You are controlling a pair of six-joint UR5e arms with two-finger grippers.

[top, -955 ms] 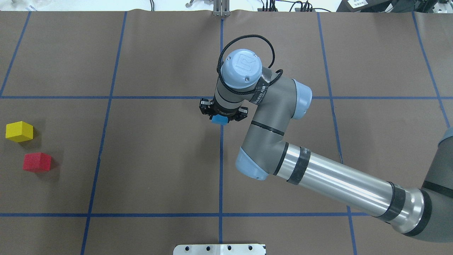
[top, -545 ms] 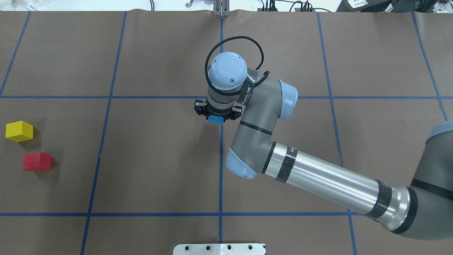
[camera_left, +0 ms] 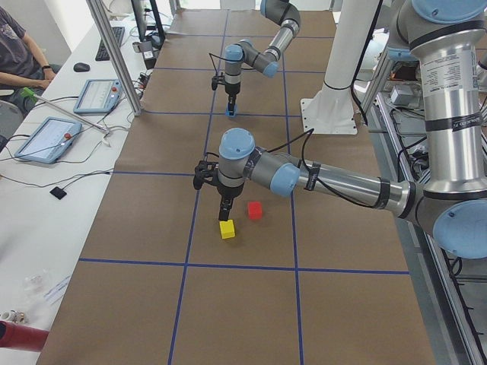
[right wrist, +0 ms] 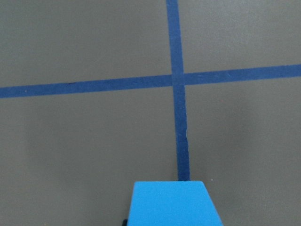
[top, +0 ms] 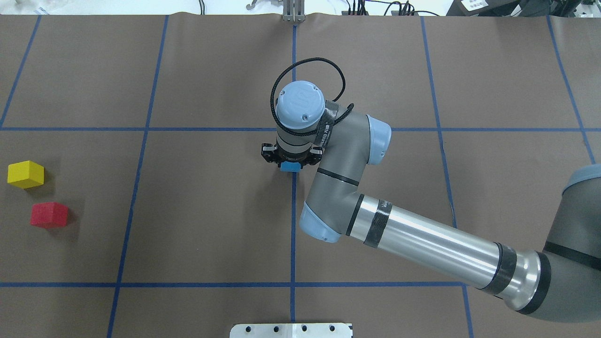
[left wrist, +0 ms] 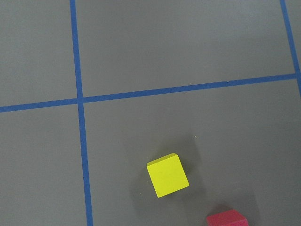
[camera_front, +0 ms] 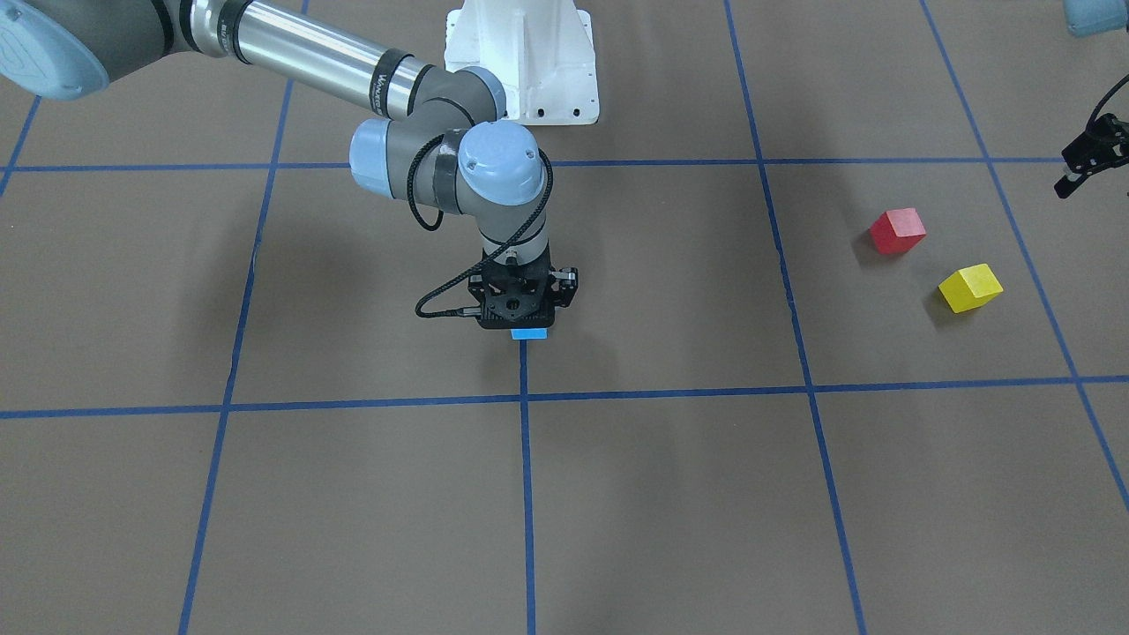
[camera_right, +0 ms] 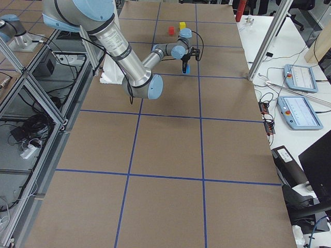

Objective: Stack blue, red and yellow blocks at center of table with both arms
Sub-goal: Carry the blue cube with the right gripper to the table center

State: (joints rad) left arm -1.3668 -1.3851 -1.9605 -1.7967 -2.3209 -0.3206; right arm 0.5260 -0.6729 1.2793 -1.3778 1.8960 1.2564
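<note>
We see the blue block (top: 290, 167) clamped in the right gripper (top: 291, 161) over the centre tape line (top: 293, 225). The red block (top: 49, 215) and yellow block (top: 26, 174) lie near each other, not touching, far out on our left side.

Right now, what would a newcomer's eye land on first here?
The right hand at mid-table, shut on the blue block, low over the centre tape line. Then the red block and yellow block, close together but apart at the robot's far left, with the left hand hanging above them.
</note>
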